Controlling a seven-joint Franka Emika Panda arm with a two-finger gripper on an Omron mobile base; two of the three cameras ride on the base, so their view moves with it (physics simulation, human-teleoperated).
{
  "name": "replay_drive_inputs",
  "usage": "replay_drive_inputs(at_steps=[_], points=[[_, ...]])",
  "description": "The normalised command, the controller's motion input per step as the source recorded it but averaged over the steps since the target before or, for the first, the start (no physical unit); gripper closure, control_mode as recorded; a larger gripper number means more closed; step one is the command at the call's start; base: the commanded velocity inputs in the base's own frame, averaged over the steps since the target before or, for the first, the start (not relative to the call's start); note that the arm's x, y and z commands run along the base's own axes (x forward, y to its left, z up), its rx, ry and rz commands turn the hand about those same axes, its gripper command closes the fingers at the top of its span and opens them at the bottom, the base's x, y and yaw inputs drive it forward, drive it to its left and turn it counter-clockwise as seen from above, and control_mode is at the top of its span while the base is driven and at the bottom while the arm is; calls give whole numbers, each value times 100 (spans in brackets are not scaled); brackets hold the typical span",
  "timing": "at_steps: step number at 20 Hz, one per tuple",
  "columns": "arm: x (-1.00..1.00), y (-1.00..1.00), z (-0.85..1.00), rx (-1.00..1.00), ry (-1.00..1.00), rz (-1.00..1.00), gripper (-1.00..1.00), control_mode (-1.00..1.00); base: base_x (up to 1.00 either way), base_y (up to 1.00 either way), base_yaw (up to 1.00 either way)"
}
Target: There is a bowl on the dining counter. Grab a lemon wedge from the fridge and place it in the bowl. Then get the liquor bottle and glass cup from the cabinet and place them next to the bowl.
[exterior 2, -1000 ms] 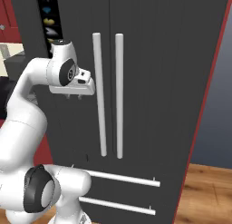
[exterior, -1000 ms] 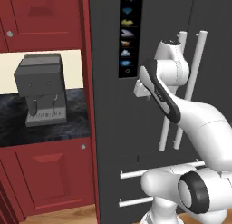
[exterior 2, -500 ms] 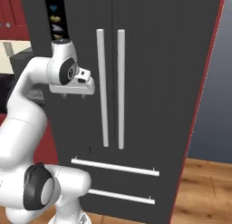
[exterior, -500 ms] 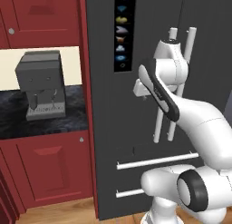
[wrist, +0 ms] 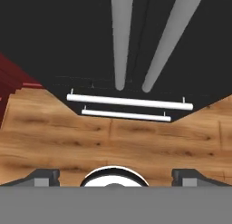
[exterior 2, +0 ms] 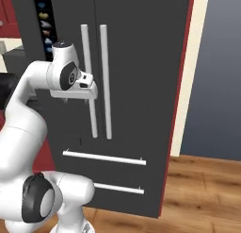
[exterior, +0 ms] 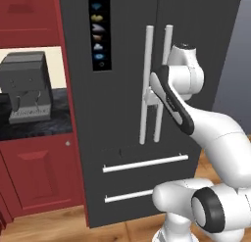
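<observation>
From the left side, the fridge (exterior: 127,138) stands tall and dark grey with its doors shut, carrying two long upright pale bar handles (exterior: 145,84) side by side, two horizontal drawer bars (exterior: 145,163) lower down, and one icon panel (exterior: 99,30) with a column of small symbols. The white arm's hand is raised just in front of the two upright handles, around their middle. To the left, one grey coffee machine (exterior: 27,86) sits on a black-topped red unit (exterior: 37,180), with red cabinet fronts above it. From the right side, the same fridge (exterior 2: 136,62) shows the same count: two upright handles (exterior 2: 104,81), two drawer bars (exterior 2: 104,158), one icon strip (exterior 2: 44,20) at its left edge. The hand sits close against the left upright handle, and wooden floor (exterior 2: 202,194) spreads to the right. Looking along the gripper (wrist: 115,175), its two dark fingertips (wrist: 43,177) stand far apart at the bottom corners, spread wide with nothing between them. Beyond them lie the two upright handles, the two drawer bars (wrist: 129,102) and plank flooring.
</observation>
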Motion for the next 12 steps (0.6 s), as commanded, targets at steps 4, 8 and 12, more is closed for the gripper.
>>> replay_drive_inputs(at_steps=[4, 8, 12], points=[[0, 0, 0, 0, 0, 0, -100, 100, -2, -49, -4], [0, 0, 0, 0, 0, 0, -100, 100, -17, -29, -2], [-20, 0, 0, 0, -5, 0, -100, -100, -26, -2, 0]])
